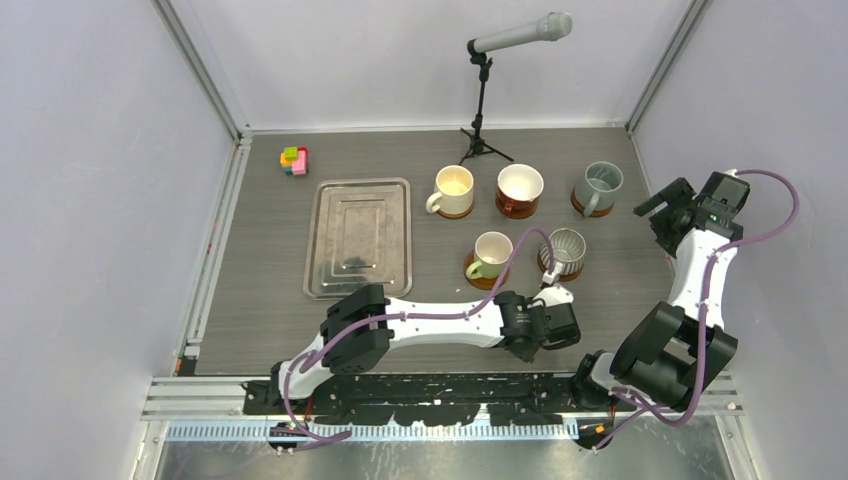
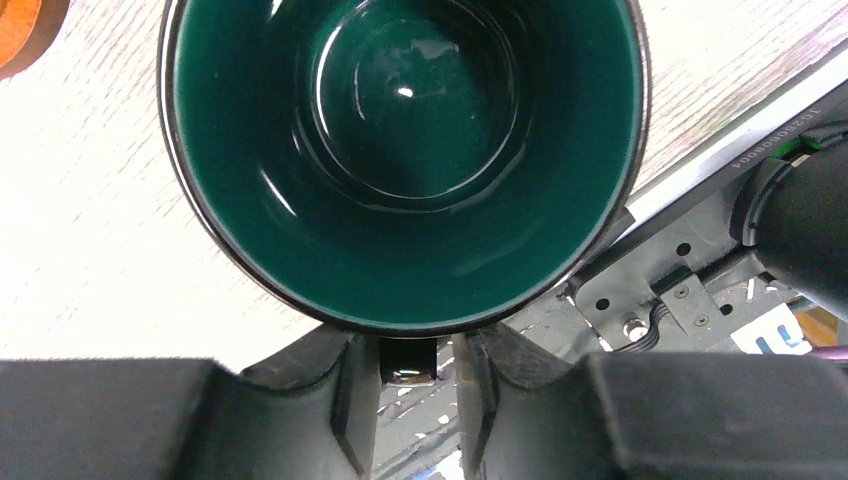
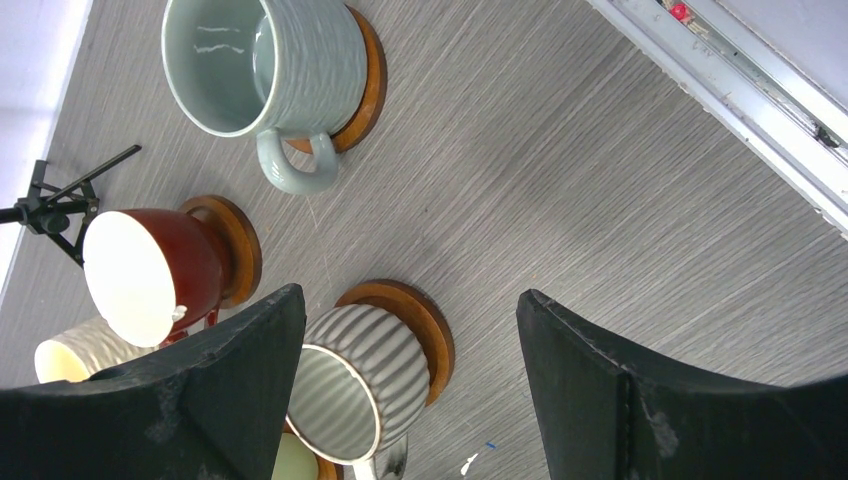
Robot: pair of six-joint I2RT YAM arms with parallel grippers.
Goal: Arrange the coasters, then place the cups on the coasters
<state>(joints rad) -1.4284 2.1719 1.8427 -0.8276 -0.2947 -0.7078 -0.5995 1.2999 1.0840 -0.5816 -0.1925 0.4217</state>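
Fingers of the left gripper (image 2: 410, 375) flank the handle of the glossy dark teal ceramic mug (image 2: 400, 150). A sliver of gap shows on one side, so they look loosened, not clamped. The mug stands at the near edge of the grey table (image 1: 260, 300), bowl at 12 o'clock from the fingers, handle at 6; I cannot tell whether a coaster lies beneath. Backing toward 6 looks the clean exit.

Beyond, the pale green mug (image 1: 491, 254) and ribbed silver-grey mug (image 1: 566, 250) sit on round brown wooden coasters (image 3: 425, 315). Farther off, the cream mug (image 1: 452, 190), red-brown mug (image 1: 520, 188) and grey-blue mug (image 1: 598, 186) do likewise. At 3 o'clock the right gripper (image 3: 410, 293) gapes empty, well apart.
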